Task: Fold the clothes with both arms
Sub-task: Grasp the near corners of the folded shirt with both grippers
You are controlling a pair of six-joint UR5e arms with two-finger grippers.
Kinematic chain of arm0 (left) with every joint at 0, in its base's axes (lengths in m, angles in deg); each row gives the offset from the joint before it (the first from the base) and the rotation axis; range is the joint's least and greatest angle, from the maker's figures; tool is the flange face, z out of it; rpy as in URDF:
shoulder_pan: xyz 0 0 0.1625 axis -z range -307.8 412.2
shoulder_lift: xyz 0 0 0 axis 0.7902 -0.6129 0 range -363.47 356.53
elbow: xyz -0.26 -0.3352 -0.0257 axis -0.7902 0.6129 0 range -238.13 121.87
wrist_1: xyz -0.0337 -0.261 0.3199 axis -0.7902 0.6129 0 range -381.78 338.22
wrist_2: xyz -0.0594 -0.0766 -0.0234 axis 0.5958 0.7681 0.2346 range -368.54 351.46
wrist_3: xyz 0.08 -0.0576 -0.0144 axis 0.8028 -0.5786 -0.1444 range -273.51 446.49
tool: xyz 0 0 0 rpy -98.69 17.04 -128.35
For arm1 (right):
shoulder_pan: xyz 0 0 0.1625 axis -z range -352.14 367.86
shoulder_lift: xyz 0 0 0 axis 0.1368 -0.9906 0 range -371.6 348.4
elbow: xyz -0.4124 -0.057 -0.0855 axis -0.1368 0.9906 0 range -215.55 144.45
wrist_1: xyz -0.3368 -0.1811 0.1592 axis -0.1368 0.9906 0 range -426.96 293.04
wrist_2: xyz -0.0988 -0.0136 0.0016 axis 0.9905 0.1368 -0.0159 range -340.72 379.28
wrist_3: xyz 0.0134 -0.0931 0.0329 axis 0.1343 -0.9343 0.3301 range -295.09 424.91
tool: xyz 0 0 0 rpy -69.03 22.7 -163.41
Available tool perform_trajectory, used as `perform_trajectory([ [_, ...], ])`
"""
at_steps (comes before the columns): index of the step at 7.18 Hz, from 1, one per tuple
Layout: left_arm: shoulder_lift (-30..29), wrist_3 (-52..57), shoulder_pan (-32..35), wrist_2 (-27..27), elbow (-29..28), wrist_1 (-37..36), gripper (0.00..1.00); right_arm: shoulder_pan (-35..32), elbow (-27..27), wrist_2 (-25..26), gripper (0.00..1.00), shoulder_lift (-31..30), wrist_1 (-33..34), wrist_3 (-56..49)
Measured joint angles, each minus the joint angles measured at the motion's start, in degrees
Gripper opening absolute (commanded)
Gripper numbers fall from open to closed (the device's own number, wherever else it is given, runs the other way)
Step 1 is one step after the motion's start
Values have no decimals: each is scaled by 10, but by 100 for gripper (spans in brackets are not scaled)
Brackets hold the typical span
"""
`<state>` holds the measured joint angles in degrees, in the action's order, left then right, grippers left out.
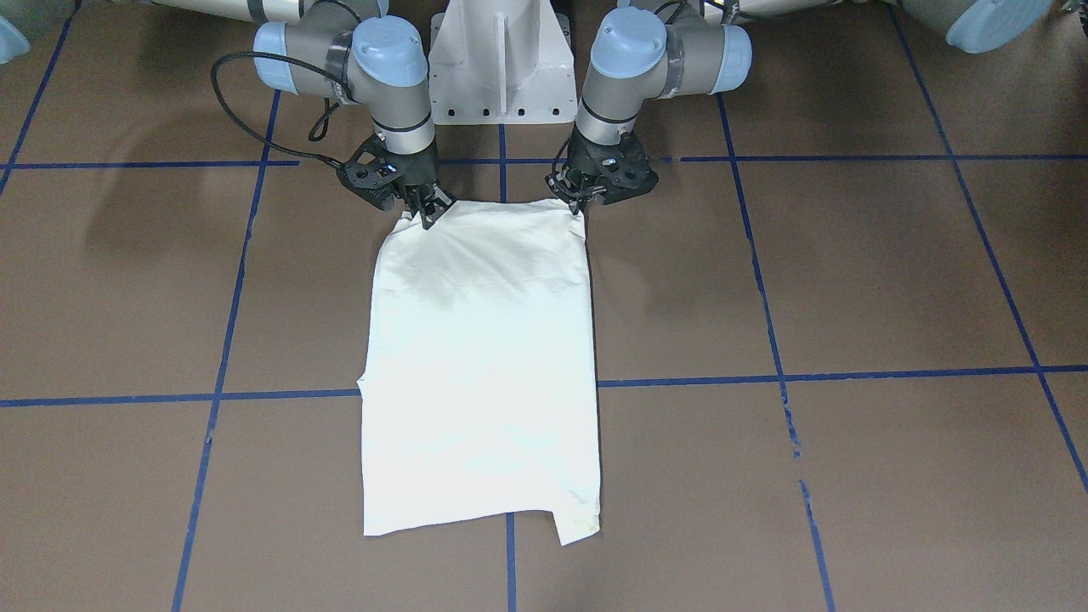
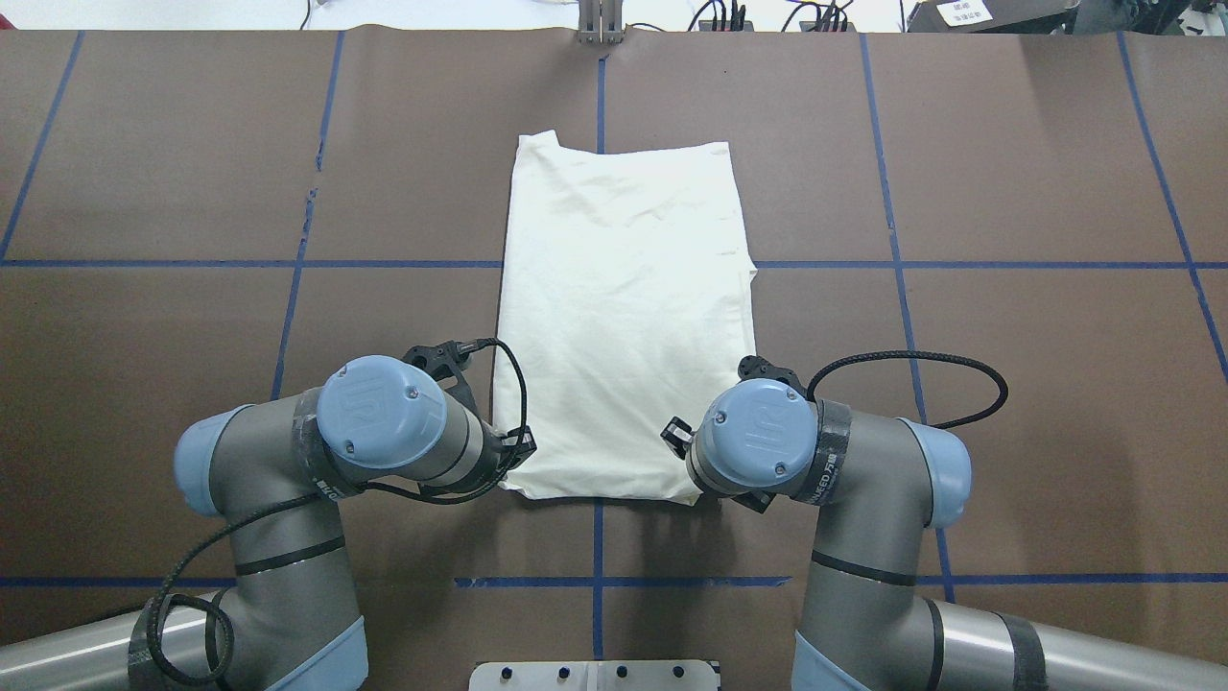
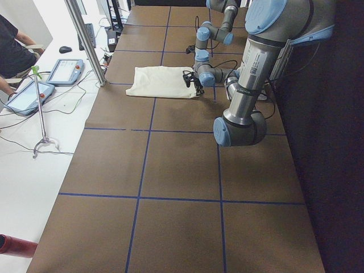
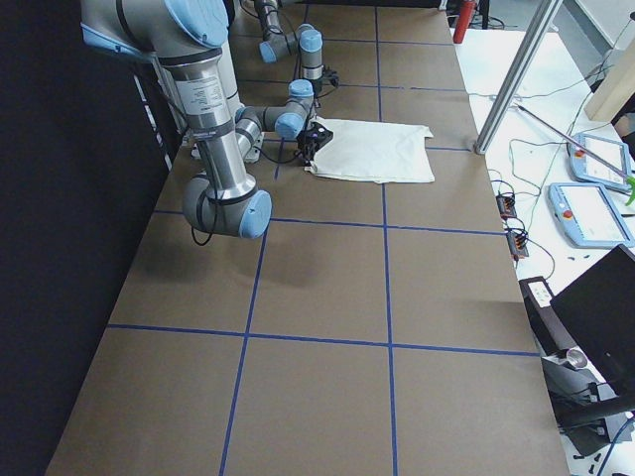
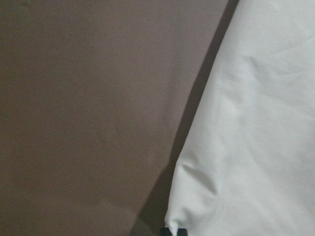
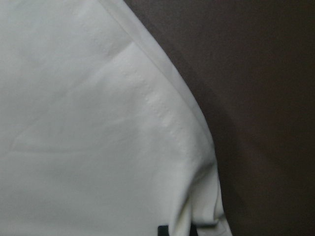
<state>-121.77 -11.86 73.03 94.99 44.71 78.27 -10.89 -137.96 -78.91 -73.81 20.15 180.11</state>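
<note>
The cream-white shirt point(image 1: 480, 365) lies plain side up on the brown table, folded into a long narrow rectangle point(image 2: 624, 317) that runs away from the robot. Both arms reach down to its two corners nearest the base. My left gripper point(image 1: 580, 201) is shut on one near corner, and the left wrist view shows that cloth point(image 5: 256, 137) pinched at the frame's bottom edge. My right gripper point(image 1: 427, 212) is closing on the other near corner, where the hem point(image 6: 147, 98) bunches slightly. The print and lettering are hidden.
The white pedestal base point(image 1: 500, 68) stands just behind the grippers. Blue tape lines point(image 1: 765, 374) grid the brown table. Past the far table edge are a metal post point(image 3: 85, 40), teach pendants point(image 4: 590, 213) and a seated person point(image 3: 11, 45).
</note>
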Motion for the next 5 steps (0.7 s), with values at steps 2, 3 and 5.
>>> perform_trajectory([
  [2, 0, 0, 0, 0, 1, 0, 0, -5, 0, -1, 0, 10, 0, -1],
  [3, 0, 0, 0, 0, 2, 0, 0, -8, -1, -2, 0, 12, 0, -2],
  [5, 5, 0, 0, 2, 23, -2, 0, -9, -7, -4, 0, 11, 0, -2],
])
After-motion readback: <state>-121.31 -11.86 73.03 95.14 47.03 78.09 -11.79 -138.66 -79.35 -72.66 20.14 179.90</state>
